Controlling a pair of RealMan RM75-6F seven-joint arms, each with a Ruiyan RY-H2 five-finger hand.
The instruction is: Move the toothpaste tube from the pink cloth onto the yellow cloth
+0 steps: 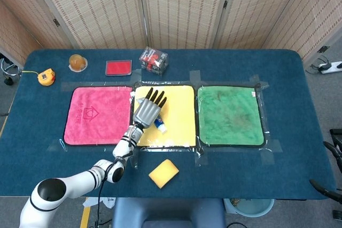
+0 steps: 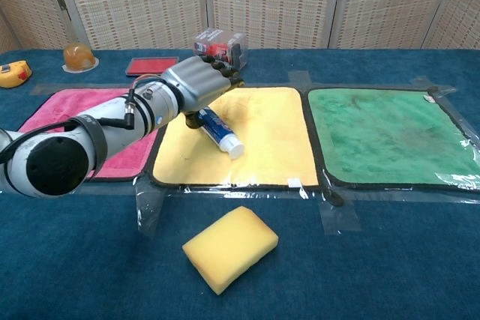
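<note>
— Where is the toothpaste tube (image 2: 221, 132)?

— Left of centre in the chest view, above the yellow cloth (image 2: 259, 140), cap end slanting down to the right. Whether the cap touches the cloth, I cannot tell.

— Who is pushing it?

— The left hand (image 2: 199, 86). Its fingers are stretched out, the hand over the tube's upper end, knuckles up, the forearm running off toward the lower left.

— And the pink cloth (image 1: 96, 113)?

— Just left of the yellow one in the head view; the green cloth (image 1: 231, 115) lies to the right.

— Anything else?

— A yellow sponge (image 2: 229, 248) at lower centre, a red-and-black box (image 1: 154, 60) at upper centre. The right hand (image 1: 332, 164) shows only as dark parts at the right edge; its state I cannot tell.
</note>
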